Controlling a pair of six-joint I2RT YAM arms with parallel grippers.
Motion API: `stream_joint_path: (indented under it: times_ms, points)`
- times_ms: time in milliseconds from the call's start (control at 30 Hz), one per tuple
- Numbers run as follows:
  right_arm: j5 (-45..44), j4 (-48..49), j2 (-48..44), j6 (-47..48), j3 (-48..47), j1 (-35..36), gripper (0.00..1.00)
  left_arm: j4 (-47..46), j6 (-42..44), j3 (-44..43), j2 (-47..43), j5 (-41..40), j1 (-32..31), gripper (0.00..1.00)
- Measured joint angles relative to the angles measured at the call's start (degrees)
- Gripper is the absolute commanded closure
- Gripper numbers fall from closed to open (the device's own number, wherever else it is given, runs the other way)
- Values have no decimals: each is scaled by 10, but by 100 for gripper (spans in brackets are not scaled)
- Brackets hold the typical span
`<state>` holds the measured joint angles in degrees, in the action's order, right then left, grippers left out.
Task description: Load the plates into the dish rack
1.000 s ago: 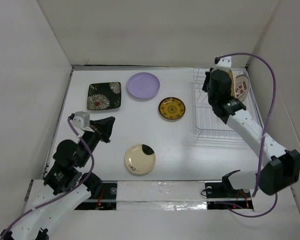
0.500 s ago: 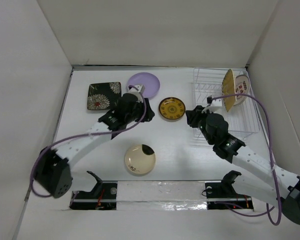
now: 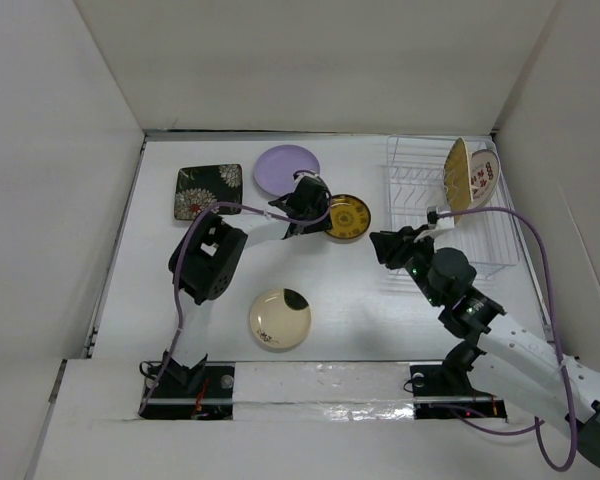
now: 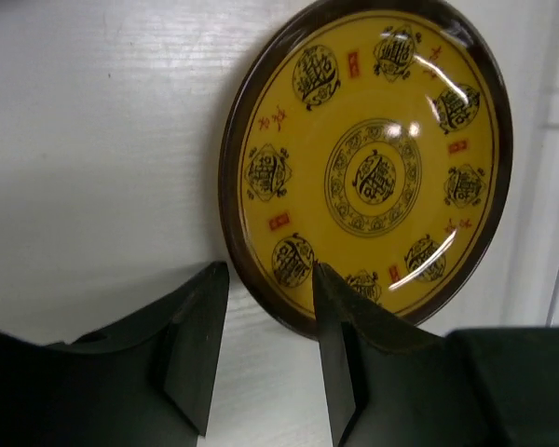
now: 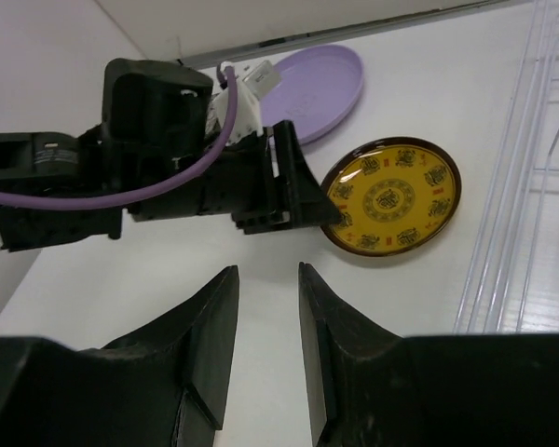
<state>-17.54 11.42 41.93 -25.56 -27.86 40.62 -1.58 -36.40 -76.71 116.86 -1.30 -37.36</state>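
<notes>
Top view first. The rectangular white wire dish rack (image 3: 420, 245) sits at the far right of the table. Two plates already stand on edge at its far end: a glossy tan plate (image 3: 457, 176) and, right next to it, a white plate with red marks (image 3: 483, 180). Everything else is flat on the table. There's a black floral square plate (image 3: 208, 190) far left, a round lilac plate (image 3: 283, 166) beside it, and a cream plate with a black patch (image 3: 279, 320) sitting alone, nearer the arms. A round brown-rimmed gold plate (image 3: 346, 219) lies between the lilac one and the rack. The left gripper (image 3: 320, 212) is right at that gold plate's left edge, with the lilac plate close behind the arm. The right gripper (image 3: 383, 245) hangs just off the rack's near left corner, pointing toward the gold plate.

Left wrist cam: the fingers are spread, with a clear gap between them. The gold plate's near rim runs through that gap and one finger overlaps the rim. Can't tell if it's actually touching.

Right wrist cam: the fingers are parted only a little and there's nothing between them. Ahead you can see the left arm, the gold and lilac plates, and rack wires at the right edge.
</notes>
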Motion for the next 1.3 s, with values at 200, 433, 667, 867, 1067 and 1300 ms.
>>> stream_joint_path:
  times_ms: [200, 433, 667, 867, 1067, 1300]
  points:
    - [33, 11, -4, -4, 28, -17, 62, -36, -30, -30, 38, -25, 5, 99]
    - [61, 14, -9, -11, 34, -48, 58, -111, -56, 21, 19, -37, 8, 100]
    - [101, 37, 26, -17, 34, -61, 23, -119, -50, 199, -175, -89, 8, 100]
    - [137, 52, 76, -14, 34, -61, 6, -119, -35, 301, -412, -118, 9, 100]
    - [200, 69, 133, -23, 14, -60, 3, -108, -35, 381, -610, -96, 9, 100]
    - [282, 124, 177, -59, -18, -44, 3, -57, -36, 434, -727, -59, 9, 100]
